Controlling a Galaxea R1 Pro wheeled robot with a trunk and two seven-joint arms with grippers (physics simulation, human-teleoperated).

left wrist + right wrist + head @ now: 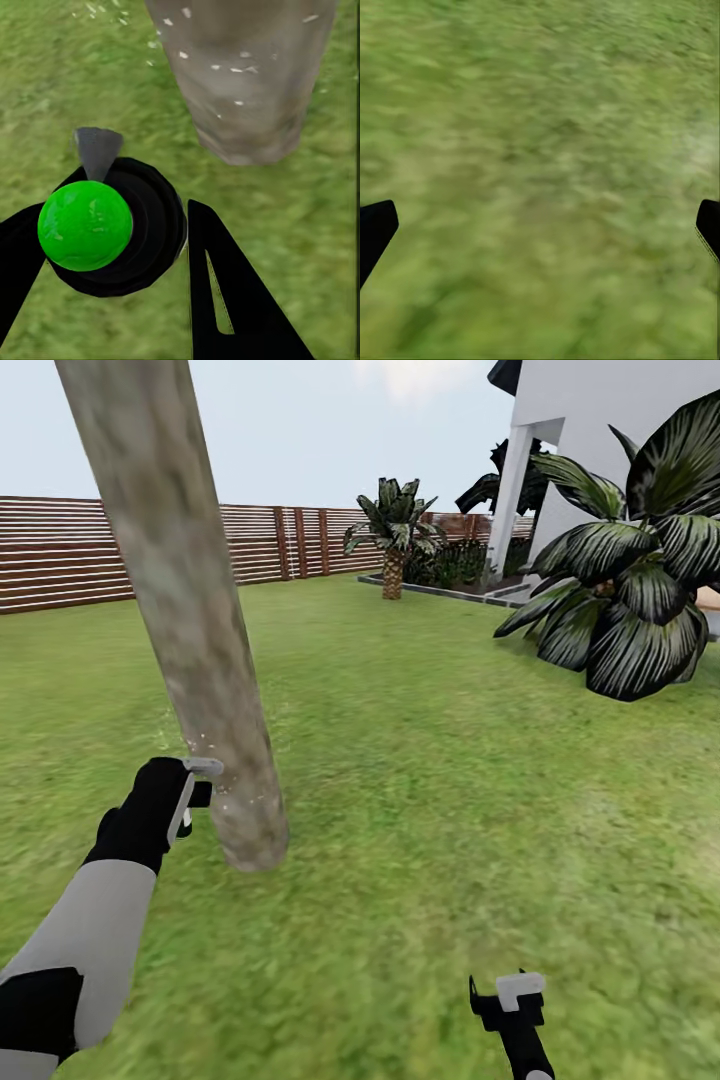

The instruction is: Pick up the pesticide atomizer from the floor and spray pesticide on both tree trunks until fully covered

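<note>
Atomizer (pixel 101 225) in left gripper (pixel 190 795), beside tree trunk (pixel 200 640).

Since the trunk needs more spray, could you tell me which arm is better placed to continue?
Left. The left gripper holds the atomizer right beside the trunk, with droplets flecking the bark. The right gripper hangs open and empty over grass.

Even, bright daylight is rendered throughout, and hardly any cast shadows are seen. The blurry green grass lawn (pixel 540 150) is smeared and soft in every view; glare is not observed.
</note>
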